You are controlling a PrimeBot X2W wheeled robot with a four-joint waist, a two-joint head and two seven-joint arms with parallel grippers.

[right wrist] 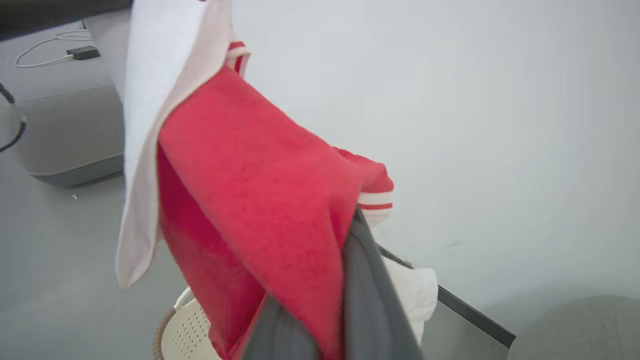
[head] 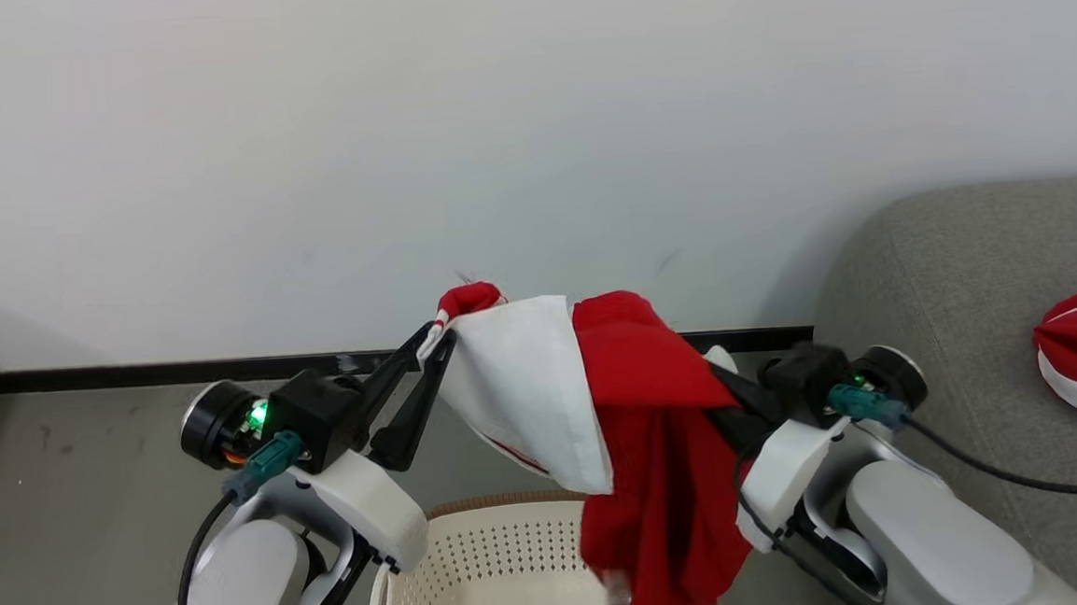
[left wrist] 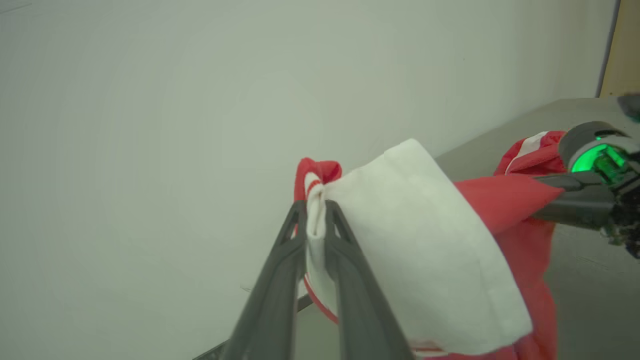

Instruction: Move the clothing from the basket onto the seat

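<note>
Pale wall (head: 527, 107) behind draped red-and-white clothing (head: 638, 409).

A plain white wall (head: 527, 107) stands behind, evenly lit with soft shadows low down, and a narrow black skirting strip (head: 132, 375) runs along its foot where it meets the smooth grey floor (head: 63, 481). The grey seat (head: 950, 296) stands by the wall on the right, rounded at the corner. In the right wrist view a second grey upholstered block (right wrist: 70, 135) rests on the floor, with a small dark box (right wrist: 82, 51) and a white cable (right wrist: 40, 55) near its top; a tan panel (left wrist: 627, 45) borders the wall in the left wrist view.
</note>
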